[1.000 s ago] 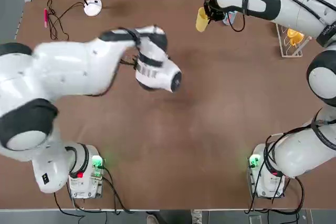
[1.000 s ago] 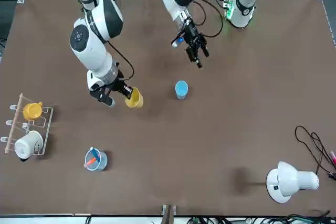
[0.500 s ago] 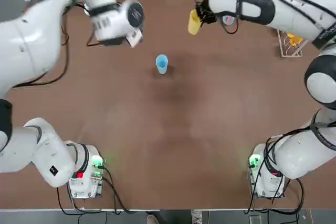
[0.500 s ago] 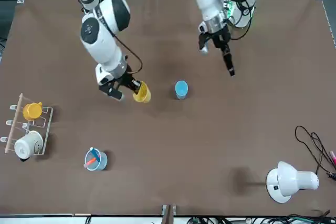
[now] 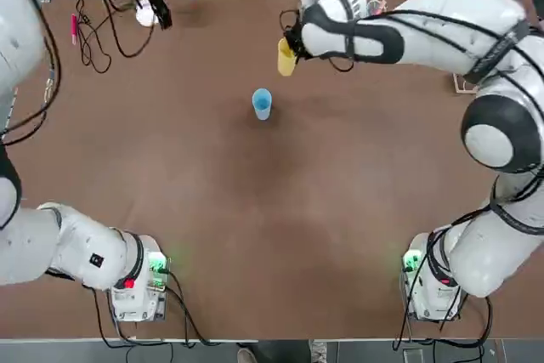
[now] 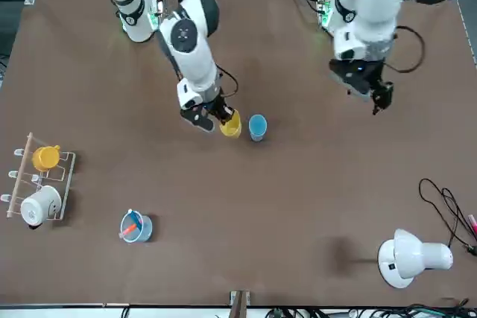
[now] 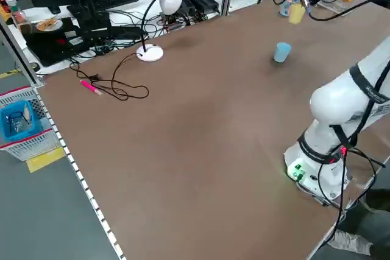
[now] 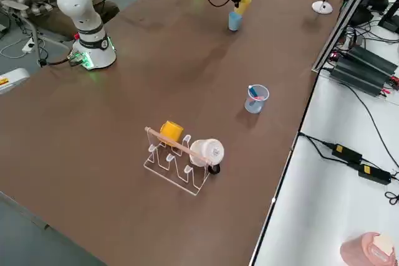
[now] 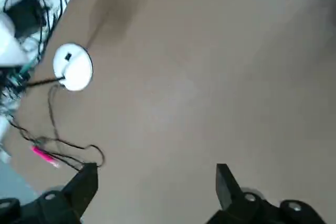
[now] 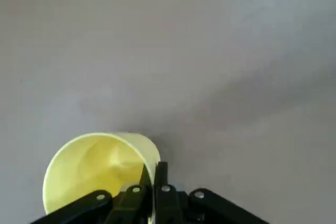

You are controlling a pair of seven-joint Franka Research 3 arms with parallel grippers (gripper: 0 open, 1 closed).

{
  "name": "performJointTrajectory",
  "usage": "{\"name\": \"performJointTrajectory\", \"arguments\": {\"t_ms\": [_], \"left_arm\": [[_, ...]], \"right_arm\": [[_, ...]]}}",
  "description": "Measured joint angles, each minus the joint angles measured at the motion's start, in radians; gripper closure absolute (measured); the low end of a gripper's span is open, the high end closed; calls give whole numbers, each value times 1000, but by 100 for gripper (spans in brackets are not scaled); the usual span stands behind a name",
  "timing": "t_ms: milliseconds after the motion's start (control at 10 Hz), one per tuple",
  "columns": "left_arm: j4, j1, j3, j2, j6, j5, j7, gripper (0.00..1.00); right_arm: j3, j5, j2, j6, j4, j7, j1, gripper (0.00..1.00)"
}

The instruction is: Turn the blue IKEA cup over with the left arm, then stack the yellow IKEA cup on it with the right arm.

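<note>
Item: blue IKEA cup. Stands on my brown bench, about mid-width and toward the far half, mouth up. Nothing touches it.

Item: yellow IKEA cup. Held off the bench in my right claw, tilted, its open mouth facing the right wrist camera. My fingers are pinched tight on its rim, one inside the wall and one outside. From the front it hangs just beside the blue cup, on the blue cup's left; whether the two touch I cannot tell.

Item: my left claw. Fingers spread wide, holding nothing. It hangs over the far left of the bench, well apart from both cups.

Item: white desk lamp. Round base on the bench at the far left edge, near my left claw.

Item: black cable and a pink pen. Lying on the bench at the far left, near the lamp.

Item: clear blue tumbler. Far right of the bench, upright, with red and blue sticks inside.

Item: mug rack. Right edge of the bench, carrying a yellow-orange mug and a white mug.
</note>
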Motion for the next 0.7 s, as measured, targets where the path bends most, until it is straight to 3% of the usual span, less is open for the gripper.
{"name": "performJointTrajectory", "arguments": {"t_ms": [400, 700], "left_arm": [[267, 179, 0, 106, -176, -221, -12, 1], [345, 289, 2, 158, -208, -299, -92, 1]], "right_arm": [[0, -46, 114, 15, 93, 170, 98, 96], [0, -68, 154, 47, 108, 214, 117, 96]]}}
